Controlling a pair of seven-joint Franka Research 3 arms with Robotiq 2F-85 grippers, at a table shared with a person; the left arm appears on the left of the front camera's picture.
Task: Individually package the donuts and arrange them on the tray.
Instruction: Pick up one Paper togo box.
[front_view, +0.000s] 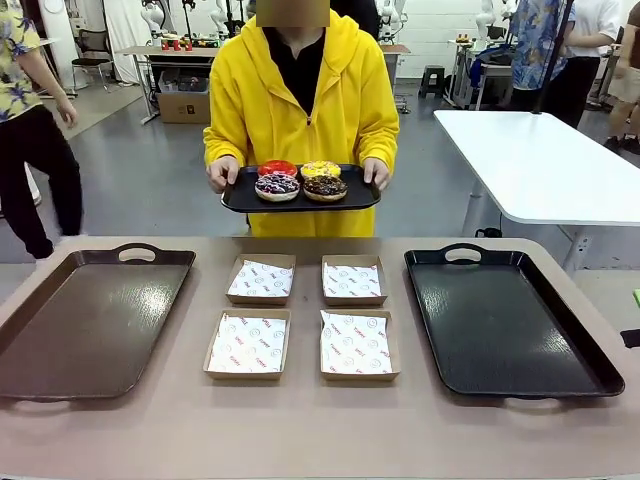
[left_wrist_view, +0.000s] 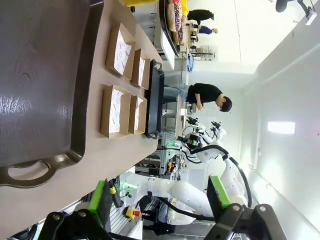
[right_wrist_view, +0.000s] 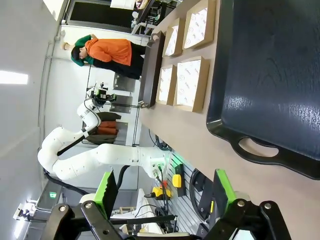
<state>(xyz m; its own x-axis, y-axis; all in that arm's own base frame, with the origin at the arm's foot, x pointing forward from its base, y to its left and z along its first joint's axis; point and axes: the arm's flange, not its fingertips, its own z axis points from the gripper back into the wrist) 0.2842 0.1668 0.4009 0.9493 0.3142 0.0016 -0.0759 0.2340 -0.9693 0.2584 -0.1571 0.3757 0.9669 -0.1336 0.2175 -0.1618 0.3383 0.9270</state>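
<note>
Paper-lined boxes (front_view: 247, 344) lie open at lower centre for donuts (front_view: 301, 179) on small tray (front_view: 240, 203), its sides pinched by person's hands (front_view: 222, 172); left gripper (left_wrist_view: 160, 195), right gripper (right_wrist_view: 165, 191) spread.

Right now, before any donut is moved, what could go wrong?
1. The four donuts sit packed together on a small tray that the person holds in the air; picking one may smear its neighbour or tip the tray.
2. The boxes look light, with paper lining them; a lowered donut may push them askew.
</note>
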